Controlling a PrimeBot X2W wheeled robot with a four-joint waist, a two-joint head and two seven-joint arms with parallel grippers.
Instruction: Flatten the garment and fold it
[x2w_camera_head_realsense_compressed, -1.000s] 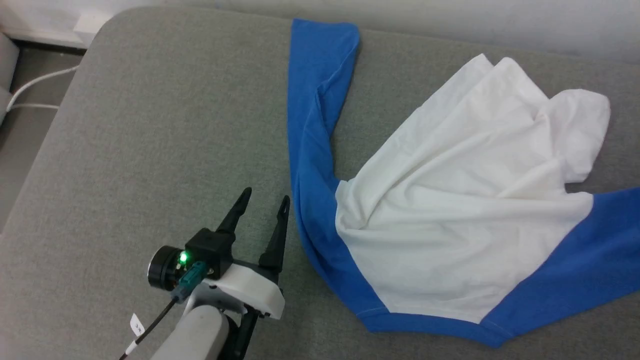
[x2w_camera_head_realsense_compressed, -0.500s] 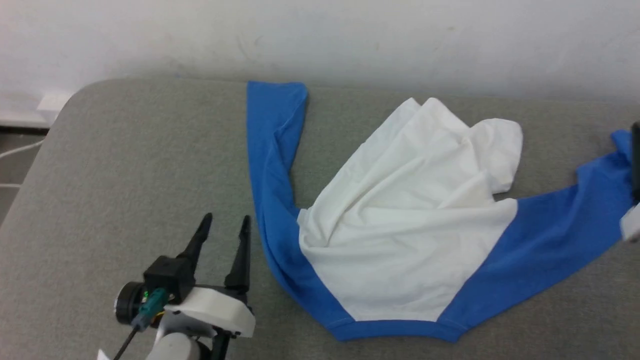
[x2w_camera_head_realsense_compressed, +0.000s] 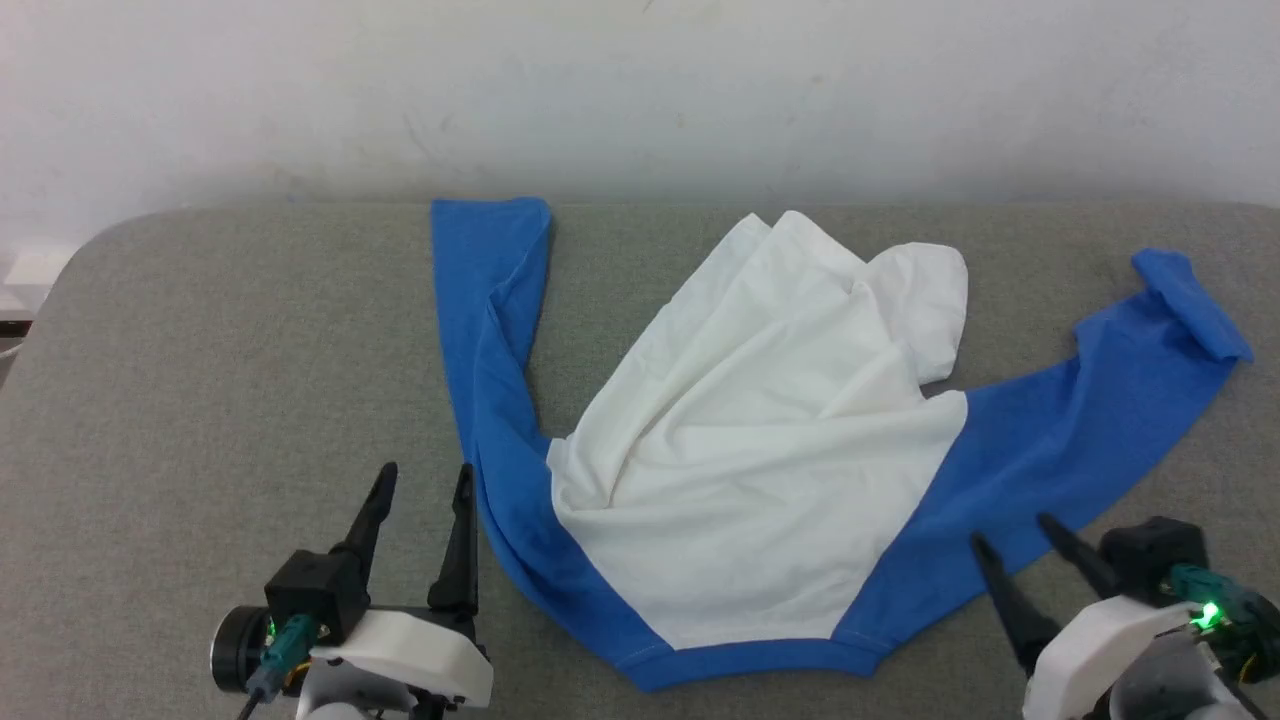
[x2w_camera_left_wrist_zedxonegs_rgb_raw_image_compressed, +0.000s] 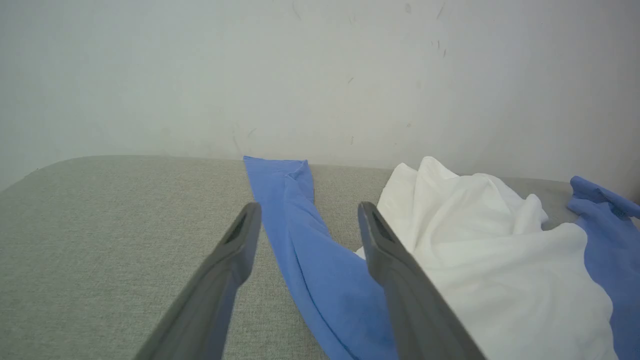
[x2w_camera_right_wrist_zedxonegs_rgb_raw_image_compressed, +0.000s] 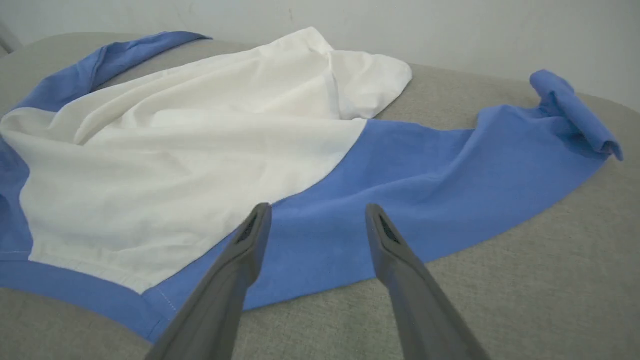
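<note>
A white T-shirt with royal-blue long sleeves and a blue neckline band (x2w_camera_head_realsense_compressed: 760, 500) lies rumpled in the middle of a grey woven-fabric surface with rounded corners (x2w_camera_head_realsense_compressed: 250, 380), its far edge close to a plain white wall (x2w_camera_head_realsense_compressed: 640, 100) at 12 o'clock. In the head view the neckline band (x2w_camera_head_realsense_compressed: 750, 660) curves along the shirt's 6 o'clock edge. The white body is bunched in diagonal folds running towards 1 o'clock, where its hem is doubled over itself.

One blue sleeve (x2w_camera_head_realsense_compressed: 490, 330) climbs from 7 o'clock up to 11 o'clock, lying narrow and partly folded lengthwise. The other sleeve (x2w_camera_head_realsense_compressed: 1090, 420) spreads flatter towards 3 o'clock, and its cuff (x2w_camera_head_realsense_compressed: 1190, 305) is turned back on itself.

The left gripper (x2w_camera_head_realsense_compressed: 427, 470) sits at 7 o'clock, its two dark fingers spread apart and holding nothing, just beside the outer edge of the nearer sleeve without touching it. In the left wrist view the left gripper (x2w_camera_left_wrist_zedxonegs_rgb_raw_image_compressed: 308, 207) frames that sleeve between its fingers.

The right gripper (x2w_camera_head_realsense_compressed: 1010, 530) sits at 5 o'clock, fingers likewise spread and empty, tips near the lower edge of the wide sleeve. In the right wrist view the right gripper (x2w_camera_right_wrist_zedxonegs_rgb_raw_image_compressed: 318, 207) points at the blue cloth.
</note>
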